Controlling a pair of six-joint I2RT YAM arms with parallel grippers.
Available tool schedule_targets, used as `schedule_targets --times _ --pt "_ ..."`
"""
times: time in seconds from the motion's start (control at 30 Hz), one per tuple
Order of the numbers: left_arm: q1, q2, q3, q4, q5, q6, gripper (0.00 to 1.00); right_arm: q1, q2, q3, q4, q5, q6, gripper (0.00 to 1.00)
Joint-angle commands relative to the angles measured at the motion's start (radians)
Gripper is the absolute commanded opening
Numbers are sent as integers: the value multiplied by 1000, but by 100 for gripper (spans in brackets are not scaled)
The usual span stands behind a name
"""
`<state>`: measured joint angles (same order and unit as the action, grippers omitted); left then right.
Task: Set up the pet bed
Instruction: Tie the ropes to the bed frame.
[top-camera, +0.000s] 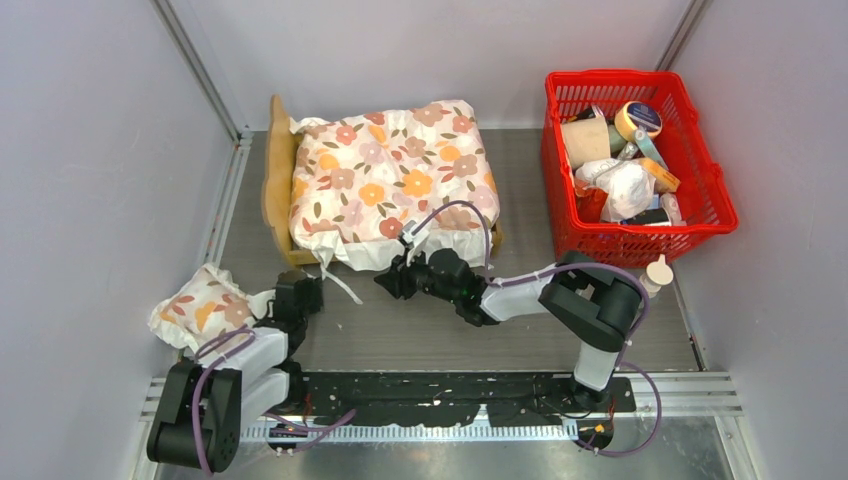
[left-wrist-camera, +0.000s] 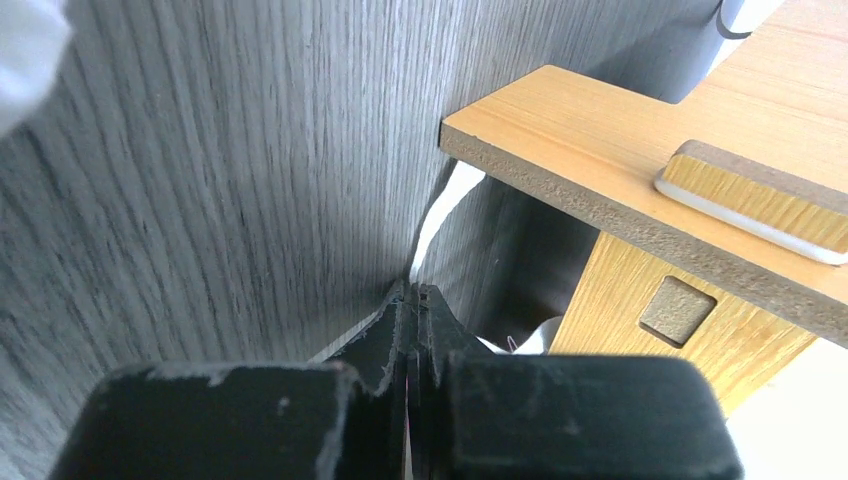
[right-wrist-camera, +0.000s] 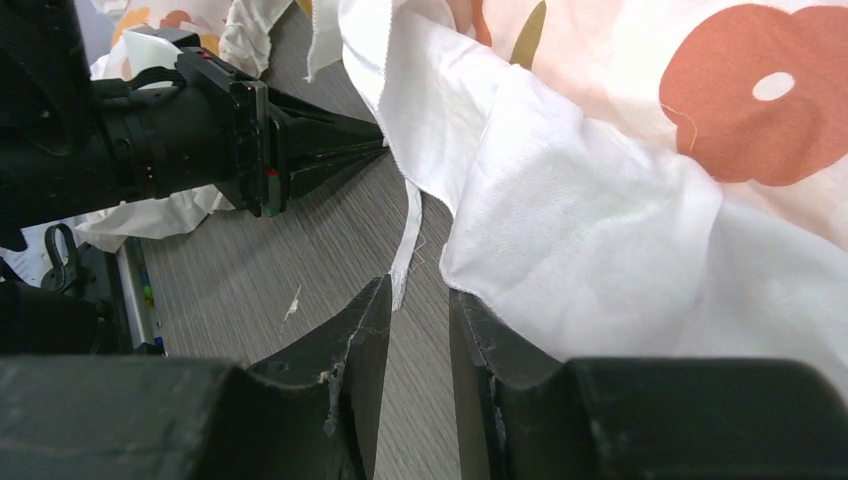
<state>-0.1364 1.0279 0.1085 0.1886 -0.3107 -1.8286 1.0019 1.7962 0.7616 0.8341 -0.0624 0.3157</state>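
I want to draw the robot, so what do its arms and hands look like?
Each arm is chunky black joints joined by white tubes: see the left arm and right arm. A purple cable loops along each one. The left hand and right hand each have two black fingers narrowing to pointy tips, with scuffed pale edges.

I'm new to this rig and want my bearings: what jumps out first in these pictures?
A big floral cushion covers the pet bed at centre back. A red basket crammed with odds and ends sits at the back right. The left gripper and the right gripper both reach to the cushion's near edge.
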Motion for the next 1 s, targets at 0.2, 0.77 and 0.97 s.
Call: schedule_targets --times 0.2,0.77,0.97 --pt "1 47 -7 71 -22 77 0 1 -52 -11 14 -2 37 33" --pt "-5 -61 34 -54 -94 249 0 2 -57 54 -40 -11 30 32" --pt "-15 -82 30 -40 -55 311 0 30 -38 60 -43 41 43 31"
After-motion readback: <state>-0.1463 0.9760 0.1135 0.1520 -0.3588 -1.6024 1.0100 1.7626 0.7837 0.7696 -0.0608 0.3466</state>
